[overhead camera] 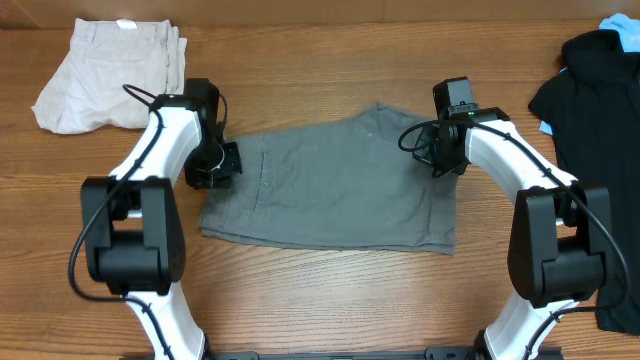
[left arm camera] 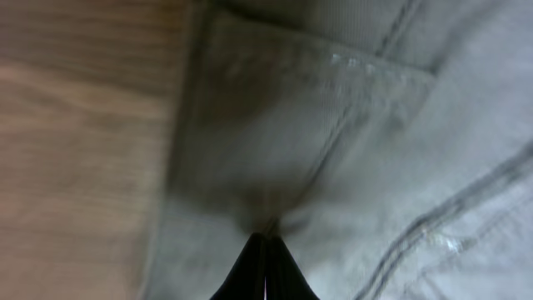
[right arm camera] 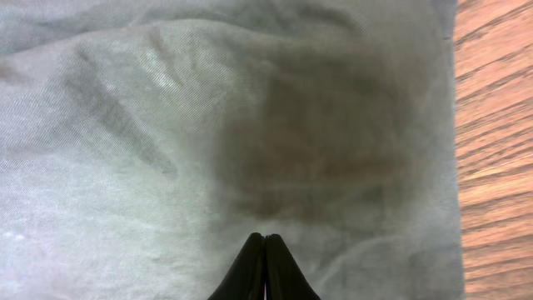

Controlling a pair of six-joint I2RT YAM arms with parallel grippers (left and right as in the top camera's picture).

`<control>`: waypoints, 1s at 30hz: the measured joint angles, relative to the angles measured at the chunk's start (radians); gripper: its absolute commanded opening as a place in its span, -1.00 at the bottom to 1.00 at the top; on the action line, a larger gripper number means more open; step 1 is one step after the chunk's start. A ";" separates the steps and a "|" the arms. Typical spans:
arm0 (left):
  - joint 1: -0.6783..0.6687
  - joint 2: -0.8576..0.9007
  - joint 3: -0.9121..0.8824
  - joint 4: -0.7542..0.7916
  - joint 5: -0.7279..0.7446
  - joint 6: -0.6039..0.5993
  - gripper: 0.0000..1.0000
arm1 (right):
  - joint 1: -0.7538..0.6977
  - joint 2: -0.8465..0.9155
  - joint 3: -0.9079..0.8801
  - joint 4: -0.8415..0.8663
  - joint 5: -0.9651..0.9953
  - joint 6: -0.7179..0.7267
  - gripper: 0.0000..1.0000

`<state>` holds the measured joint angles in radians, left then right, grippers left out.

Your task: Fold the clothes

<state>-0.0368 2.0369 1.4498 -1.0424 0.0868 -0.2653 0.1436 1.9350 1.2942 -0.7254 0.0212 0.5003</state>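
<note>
The grey shorts [overhead camera: 335,185] lie spread flat in the middle of the table, waistband side to the left. My left gripper [overhead camera: 218,165] is down at their left edge. In the left wrist view its fingers [left arm camera: 266,242] are shut and the grey shorts [left arm camera: 350,142] pucker at the tips, beside a stitched pocket seam. My right gripper [overhead camera: 440,152] is down on the upper right part. In the right wrist view its fingers [right arm camera: 265,242] are shut against the grey shorts [right arm camera: 166,150], with creases running from the tips.
Folded cream-beige shorts [overhead camera: 110,75] lie at the back left. A black shirt [overhead camera: 600,110] lies at the right edge, with a bit of blue cloth [overhead camera: 622,30] behind it. Bare wooden table [overhead camera: 330,290] shows in front of the shorts.
</note>
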 measured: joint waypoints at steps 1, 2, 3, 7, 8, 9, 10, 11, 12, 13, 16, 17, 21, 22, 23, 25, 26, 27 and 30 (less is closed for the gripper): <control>0.000 0.016 0.000 0.013 0.012 0.011 -0.92 | 0.000 0.000 0.000 0.000 -0.005 0.000 -0.92; 0.000 0.027 0.000 0.023 0.022 0.019 -0.92 | 0.000 0.000 0.000 0.000 -0.009 0.000 -0.92; 0.000 0.036 0.000 0.033 0.034 0.031 -0.92 | 0.000 0.000 0.000 0.000 -0.014 0.000 -0.92; 0.000 0.041 0.000 0.041 0.052 0.044 -0.92 | 0.000 0.000 0.000 -0.002 -0.018 0.000 -0.92; 0.000 0.043 0.000 0.041 0.055 0.048 -0.92 | 0.000 0.000 0.000 -0.005 -0.018 0.000 -0.93; 0.002 0.044 0.000 0.041 0.057 0.052 -0.92 | 0.000 0.000 0.000 -0.008 -0.018 0.000 -0.92; 0.003 0.045 0.000 0.042 0.060 0.055 -0.92 | 0.000 0.000 0.000 -0.011 -0.018 0.000 -0.92; 0.004 0.047 0.001 0.042 0.061 0.056 -0.92 | 0.000 0.000 0.000 -0.013 -0.018 0.000 -0.93; 0.005 0.050 0.003 0.040 0.062 0.056 -0.92 | 0.000 0.000 0.000 -0.019 -0.018 0.000 -0.92; 0.006 0.053 0.006 0.037 0.060 0.055 -0.92 | 0.000 0.000 0.000 -0.024 -0.018 0.000 -0.92; 0.008 0.065 0.021 0.020 0.044 0.014 -0.92 | 0.000 0.000 0.000 -0.041 -0.018 0.000 -0.92; 0.008 0.069 0.026 0.015 0.043 -0.001 -0.92 | 0.000 0.000 0.000 -0.045 -0.019 0.000 -0.92; 0.033 0.081 0.040 -0.022 0.042 -0.078 -0.92 | 0.000 0.000 -0.010 -0.034 -0.021 0.006 -0.92; 0.045 0.082 0.041 -0.033 0.040 -0.093 -0.92 | 0.000 0.000 -0.016 -0.030 -0.022 0.008 -0.92; 0.063 0.084 0.042 -0.046 0.038 -0.107 -0.92 | 0.000 0.000 -0.027 -0.023 -0.023 0.011 -0.92; 0.104 0.087 0.042 -0.070 0.037 -0.129 -0.92 | 0.000 0.000 -0.050 -0.019 -0.031 0.016 -0.92; 0.126 0.089 0.041 -0.080 0.037 -0.135 -0.92 | 0.000 0.001 -0.059 -0.012 -0.042 0.018 -0.92; 0.148 0.090 0.041 -0.090 0.037 -0.143 -0.92 | 0.000 0.001 -0.066 -0.003 -0.052 0.019 -0.92; 0.193 0.092 0.040 -0.106 0.036 -0.155 -0.91 | 0.000 0.001 -0.081 0.029 -0.091 0.020 -0.92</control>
<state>0.1558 2.1288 1.4899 -1.1488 0.1230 -0.4202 0.1436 1.9362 1.2129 -0.6960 -0.0700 0.5205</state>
